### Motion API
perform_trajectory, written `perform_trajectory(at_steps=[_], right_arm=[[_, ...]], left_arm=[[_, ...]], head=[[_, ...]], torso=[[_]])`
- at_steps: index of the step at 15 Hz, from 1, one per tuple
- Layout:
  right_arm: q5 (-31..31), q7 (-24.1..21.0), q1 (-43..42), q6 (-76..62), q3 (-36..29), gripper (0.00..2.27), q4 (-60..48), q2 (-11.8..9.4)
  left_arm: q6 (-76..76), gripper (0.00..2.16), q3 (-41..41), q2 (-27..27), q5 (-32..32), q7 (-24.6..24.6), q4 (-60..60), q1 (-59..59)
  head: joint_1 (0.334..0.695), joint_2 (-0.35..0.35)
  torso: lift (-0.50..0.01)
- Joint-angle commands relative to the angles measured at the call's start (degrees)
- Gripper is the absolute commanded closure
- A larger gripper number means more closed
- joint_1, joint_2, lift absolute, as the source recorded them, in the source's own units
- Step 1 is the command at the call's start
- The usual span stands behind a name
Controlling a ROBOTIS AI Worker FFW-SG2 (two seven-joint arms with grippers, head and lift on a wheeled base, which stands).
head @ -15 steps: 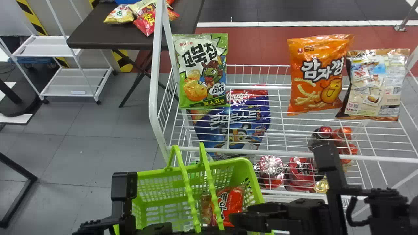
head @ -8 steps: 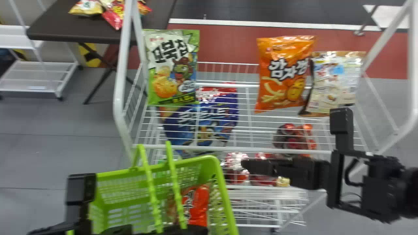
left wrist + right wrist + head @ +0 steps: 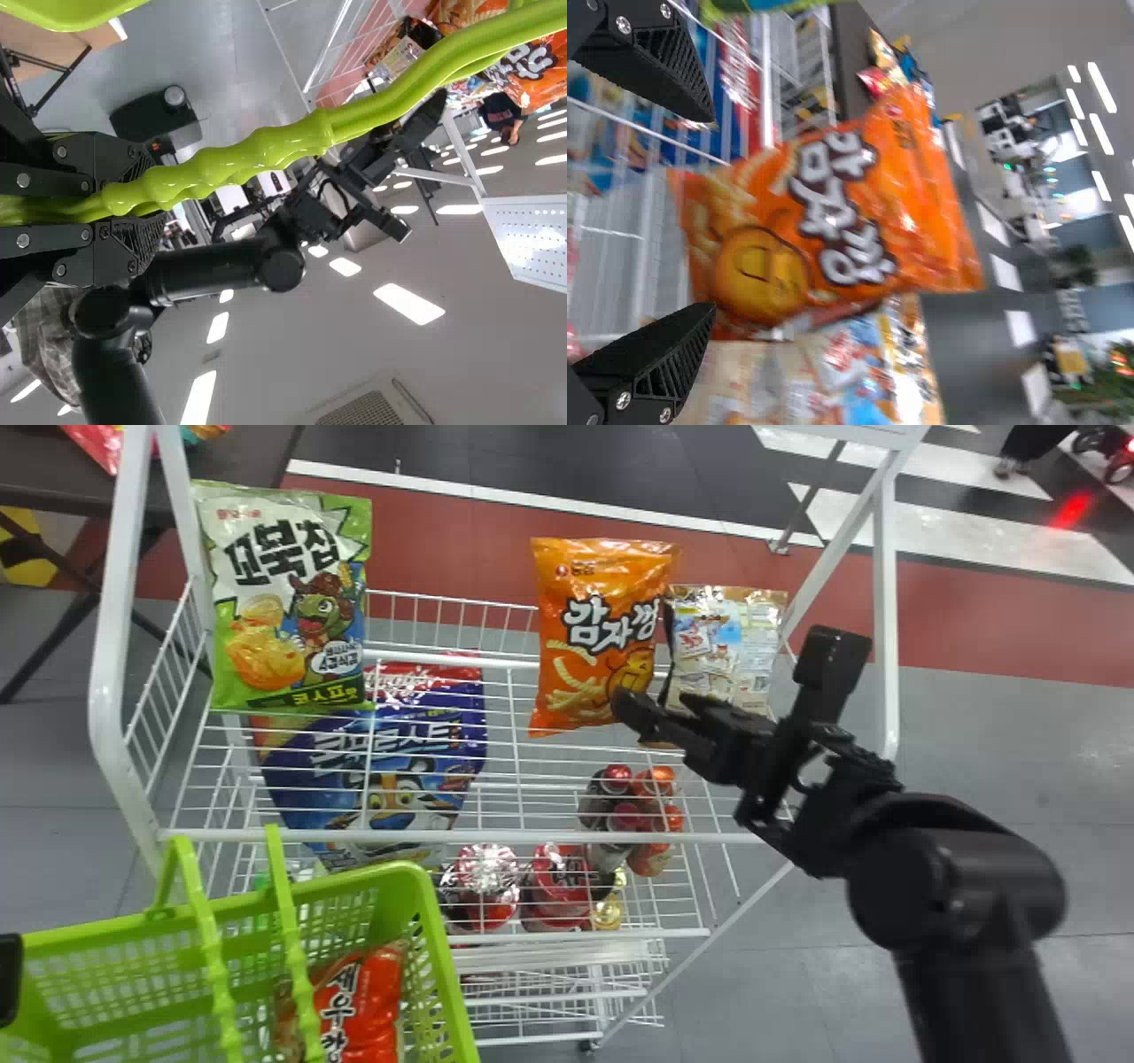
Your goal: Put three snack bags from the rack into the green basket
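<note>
On the rack, the orange bag stands between a green bag and a beige one, the right pincer wide nearby, while before the rack the left pincer grips the green basket, a red bag inside.

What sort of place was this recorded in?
Probably a mock shop set up in a large hall or lab: snack bags stand on a white wire rack, a green shopping basket is in front, and ceiling lights run in rows overhead.
</note>
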Motion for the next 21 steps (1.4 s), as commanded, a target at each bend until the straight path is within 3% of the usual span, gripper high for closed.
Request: perform_trajectory(at_steps=[1,4,6,8,9,10,11,16,21], right_arm=[[1.97,0.74,-6.57,-8.88,4.94,0.05,10.42,-0.18],[3.55,1.54,-13.25,-11.17,11.18,0.09,19.65,-0.1],[5.05,1.18,-15.18,-11.87,13.37,0.33,22.29,0.52],[6.1,0.83,-15.62,-11.87,14.08,1.29,22.55,0.87],[6.28,0.39,-15.62,-11.34,14.08,1.87,22.55,0.87],[6.28,0.04,-15.62,-10.82,14.08,2.13,22.46,0.87],[6.19,0.04,-15.53,-10.64,13.9,2.25,22.37,0.7],[4.7,2.06,-12.63,-10.47,11.88,2.25,18.6,0.08],[-1.54,4.26,-5.6,2.54,8.1,2.25,1.1,-0.01]], left_arm=[[0.0,2.15,-0.02,-0.15,0.0,-0.08,-0.1,0.24],[0.0,2.15,-0.02,-0.15,0.0,-0.17,-0.89,1.12],[0.0,2.15,0.5,-0.15,0.0,-0.34,-1.68,1.82],[0.0,2.15,0.5,-0.15,0.0,-0.43,-1.86,2.0],[0.0,2.15,0.5,-0.15,0.0,-0.43,-1.86,2.0],[0.0,2.15,0.5,-0.15,0.0,-0.43,-1.77,2.0],[0.0,2.15,0.5,-0.15,0.0,-0.34,-1.77,2.0],[0.18,2.15,0.59,-0.15,0.09,-0.43,-1.86,2.0],[-0.18,2.15,1.56,-0.15,0.7,-0.17,-1.33,1.56]], head=[[0.695,-0.305],[0.695,-0.274],[0.695,-0.253],[0.695,-0.225],[0.695,-0.225],[0.695,-0.216],[0.695,-0.216],[0.695,-0.223],[0.695,-0.201]], torso=[[0.0],[0.0],[0.0],[0.0],[0.0],[0.0],[0.0],[0.0],[0.0]])
